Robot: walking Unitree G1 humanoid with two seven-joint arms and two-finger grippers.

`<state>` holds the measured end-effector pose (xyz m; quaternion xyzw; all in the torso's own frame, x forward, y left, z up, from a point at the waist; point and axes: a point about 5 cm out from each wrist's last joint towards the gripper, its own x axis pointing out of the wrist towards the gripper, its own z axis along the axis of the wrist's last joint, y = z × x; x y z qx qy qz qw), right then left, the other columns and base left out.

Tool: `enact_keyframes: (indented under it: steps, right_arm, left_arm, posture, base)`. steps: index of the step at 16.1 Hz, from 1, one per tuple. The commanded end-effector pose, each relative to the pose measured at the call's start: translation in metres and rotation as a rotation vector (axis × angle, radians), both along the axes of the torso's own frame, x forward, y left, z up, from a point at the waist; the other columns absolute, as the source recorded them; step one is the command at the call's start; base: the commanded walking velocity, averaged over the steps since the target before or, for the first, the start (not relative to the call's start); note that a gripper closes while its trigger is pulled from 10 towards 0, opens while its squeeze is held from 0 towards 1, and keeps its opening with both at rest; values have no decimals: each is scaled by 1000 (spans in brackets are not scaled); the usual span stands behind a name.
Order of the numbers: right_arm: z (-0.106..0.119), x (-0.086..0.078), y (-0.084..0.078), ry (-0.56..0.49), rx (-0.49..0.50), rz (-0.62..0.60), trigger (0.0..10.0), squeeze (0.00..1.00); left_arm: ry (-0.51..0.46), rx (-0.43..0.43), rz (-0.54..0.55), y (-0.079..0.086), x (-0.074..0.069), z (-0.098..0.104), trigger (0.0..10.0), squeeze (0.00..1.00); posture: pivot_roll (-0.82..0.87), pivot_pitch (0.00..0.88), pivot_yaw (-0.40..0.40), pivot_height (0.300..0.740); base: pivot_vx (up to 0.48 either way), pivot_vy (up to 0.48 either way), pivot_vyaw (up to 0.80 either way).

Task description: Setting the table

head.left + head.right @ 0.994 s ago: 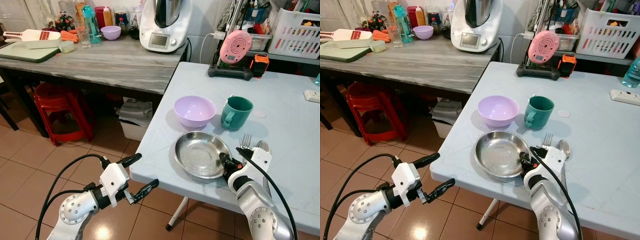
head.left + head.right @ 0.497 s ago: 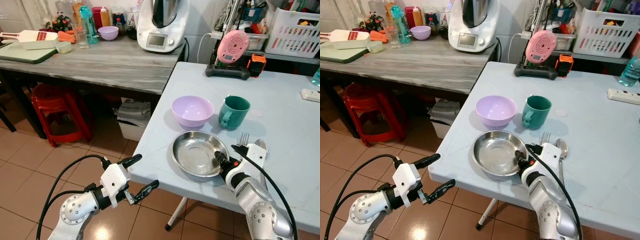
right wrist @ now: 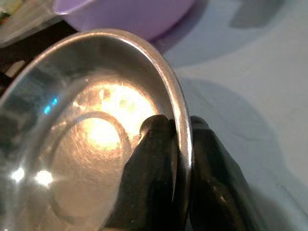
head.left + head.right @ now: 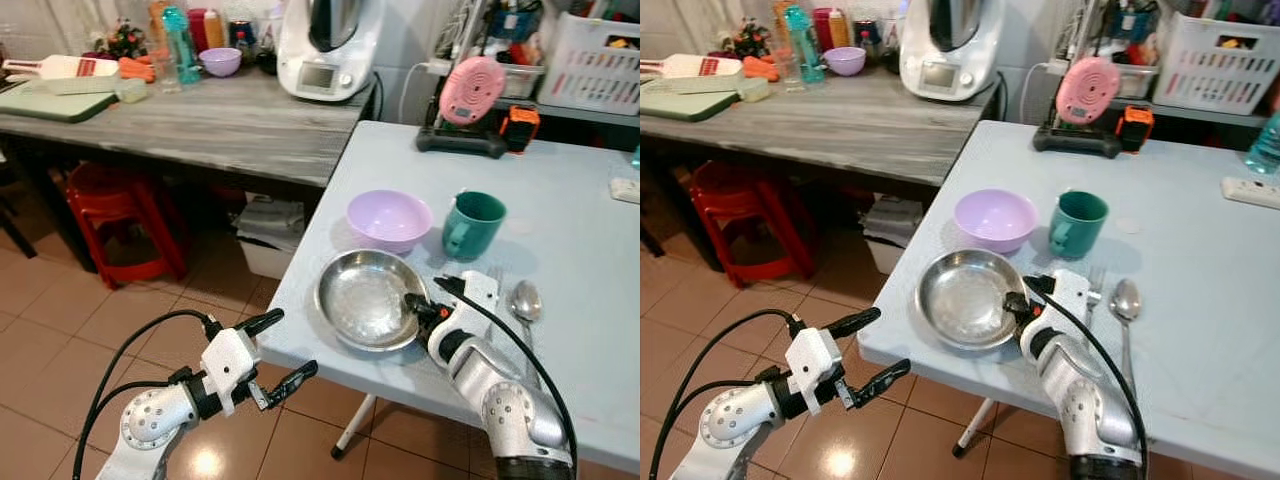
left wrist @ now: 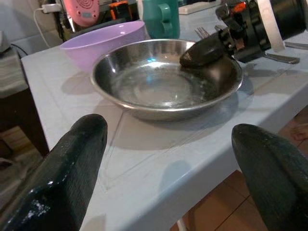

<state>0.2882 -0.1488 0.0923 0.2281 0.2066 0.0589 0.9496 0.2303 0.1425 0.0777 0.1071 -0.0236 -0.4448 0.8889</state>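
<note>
Over the last second the right gripper [image 4: 418,306], pinching the rim of the stainless steel plate [image 4: 366,298], has slid the plate leftward across the light blue table [image 4: 560,200], away from the fork [image 4: 490,280] and spoon [image 4: 526,300] it earlier lay beside. The plate now sits near the table's near-left edge, just in front of the lilac bowl [image 4: 388,219], with the green mug [image 4: 472,224] to the far right of it. This looks like positioning the place setting. The plate is shallow, round and shiny, empty, resting flat. One finger [image 3: 153,178] lies inside the rim, the other outside. The left gripper [image 4: 272,352] hangs open beyond the table edge, holding nothing.
</note>
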Motion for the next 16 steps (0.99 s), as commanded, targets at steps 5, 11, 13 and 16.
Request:
enact_keyframes:
  steps: [5, 11, 13, 16]
  right_arm:
    - [-14, -3, 1, 76, -8, -19, 0, 0]
    - [-7, -10, 0, -28, -80, -44, 0, 0]
    - [-3, -14, -1, -75, -91, -68, 10000, 0]
    - [1, -17, -2, -138, -118, -73, 10000, 0]
  left_arm:
    - [-7, 11, -6, 4, -1, 0, 10000, 0]
    - [10, -19, 417, 32, 30, -2, 10000, 0]
    - [39, -75, 566, 42, 41, -2, 10000, 0]
    - [88, -179, 632, 44, 49, -1, 10000, 0]
  posture:
    - [44, 0, 6, 740]
    - [39, 0, 6, 740]
    - [35, 0, 8, 740]
    - [35, 0, 7, 740]
  base:
    - [0, 0, 0]
    - [0, 0, 0]
    - [0, 0, 0]
    - [0, 0, 0]
